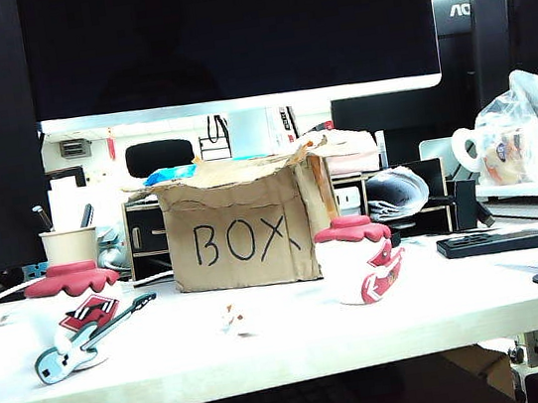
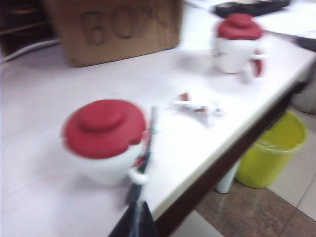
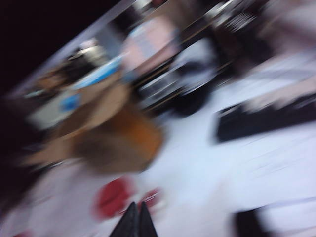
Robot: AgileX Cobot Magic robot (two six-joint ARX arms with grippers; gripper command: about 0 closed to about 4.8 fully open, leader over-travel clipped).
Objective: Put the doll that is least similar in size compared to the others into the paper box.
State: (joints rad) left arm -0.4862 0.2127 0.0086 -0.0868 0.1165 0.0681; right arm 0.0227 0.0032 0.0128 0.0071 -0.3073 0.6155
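Note:
The doll (image 1: 235, 318) is a tiny white figurine with orange-red marks, lying on the white table in front of the paper box (image 1: 243, 230), a worn brown carton marked "BOX". In the left wrist view the doll (image 2: 200, 106) lies between two big red-capped dolls, with the paper box (image 2: 118, 29) behind. My left gripper (image 2: 140, 205) is shut and empty, hovering near the table's front edge beside the guitar doll (image 2: 103, 143). The right wrist view is badly blurred. My right gripper (image 3: 136, 206) is shut and empty, above the table near a red-capped doll (image 3: 113, 197) and the paper box (image 3: 118, 133). Neither gripper shows in the exterior view.
A large guitar doll (image 1: 74, 309) stands at the left and a large red-mouthed doll (image 1: 360, 259) at the right of the box. A black keyboard (image 1: 515, 239) lies at the back right, with a monitor (image 1: 226, 37) behind. A yellow bin (image 2: 271, 148) stands on the floor beyond the table edge.

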